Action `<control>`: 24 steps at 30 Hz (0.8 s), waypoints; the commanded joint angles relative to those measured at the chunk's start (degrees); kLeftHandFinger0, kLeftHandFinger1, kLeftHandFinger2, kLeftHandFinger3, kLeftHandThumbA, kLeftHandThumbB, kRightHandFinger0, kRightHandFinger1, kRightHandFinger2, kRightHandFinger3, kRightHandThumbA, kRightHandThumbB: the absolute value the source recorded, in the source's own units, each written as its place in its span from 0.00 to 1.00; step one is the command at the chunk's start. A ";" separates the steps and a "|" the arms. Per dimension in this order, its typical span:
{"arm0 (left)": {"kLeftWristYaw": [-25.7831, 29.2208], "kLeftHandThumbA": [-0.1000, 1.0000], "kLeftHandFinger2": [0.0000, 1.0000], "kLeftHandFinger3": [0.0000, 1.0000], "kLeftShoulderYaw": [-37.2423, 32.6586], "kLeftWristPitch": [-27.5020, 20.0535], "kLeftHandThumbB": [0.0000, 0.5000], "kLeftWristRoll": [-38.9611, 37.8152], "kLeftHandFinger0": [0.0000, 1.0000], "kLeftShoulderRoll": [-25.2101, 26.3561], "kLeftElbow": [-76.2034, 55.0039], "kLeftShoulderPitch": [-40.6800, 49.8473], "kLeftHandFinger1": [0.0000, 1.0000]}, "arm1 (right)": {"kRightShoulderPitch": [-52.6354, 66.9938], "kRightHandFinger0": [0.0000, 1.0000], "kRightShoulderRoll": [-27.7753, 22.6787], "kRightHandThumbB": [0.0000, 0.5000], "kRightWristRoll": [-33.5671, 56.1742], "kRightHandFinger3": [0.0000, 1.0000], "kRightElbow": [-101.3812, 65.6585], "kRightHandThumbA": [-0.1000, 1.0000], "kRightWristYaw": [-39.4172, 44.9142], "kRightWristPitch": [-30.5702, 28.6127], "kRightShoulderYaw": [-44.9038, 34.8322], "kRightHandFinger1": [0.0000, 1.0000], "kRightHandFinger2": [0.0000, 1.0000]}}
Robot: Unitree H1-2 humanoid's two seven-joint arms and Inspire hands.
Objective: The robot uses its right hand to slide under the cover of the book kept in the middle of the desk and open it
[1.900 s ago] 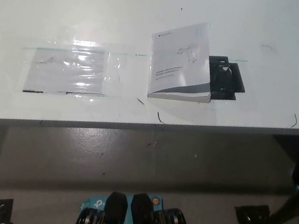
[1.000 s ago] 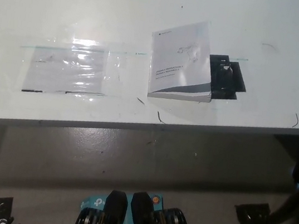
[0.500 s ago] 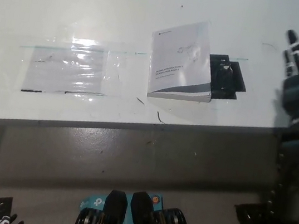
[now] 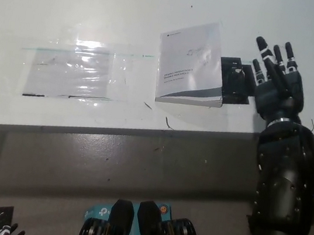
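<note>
A closed book with a white and grey cover lies flat on the white desk, a little right of the middle. My black right hand is raised over the desk's front right part, just right of the book and apart from it. Its fingers are spread and point away from me, holding nothing. The hand covers part of a black flat object that lies against the book's right edge. My white left hand just shows at the bottom left corner.
A clear plastic sleeve with a sheet inside lies flat on the desk, left of the book. The desk's front edge runs across the picture below the book, with grey floor beneath.
My right arm has come up from the bottom right and moved left, from the desk's right edge to just beside the book. The book has not moved.
</note>
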 commanded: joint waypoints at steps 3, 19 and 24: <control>-0.10 0.91 0.78 0.85 -0.14 -0.51 0.39 -0.83 0.75 0.23 -0.79 -0.42 0.75 | -2.84 1.00 2.15 0.55 -1.86 1.00 2.27 1.00 3.27 -3.76 1.48 1.00 1.00; -0.68 0.92 0.79 0.86 -0.59 -0.63 0.36 -1.01 0.75 -0.37 -0.62 0.20 0.76 | 0.26 1.00 4.54 0.52 -3.35 1.00 9.78 1.00 10.15 -9.14 2.54 1.00 1.00; -0.50 0.90 0.77 0.85 -0.31 -0.49 0.37 -1.33 0.73 -0.48 -0.49 0.35 0.73 | -0.82 1.00 3.24 0.58 -3.05 1.00 9.67 1.00 10.86 -8.89 2.08 1.00 1.00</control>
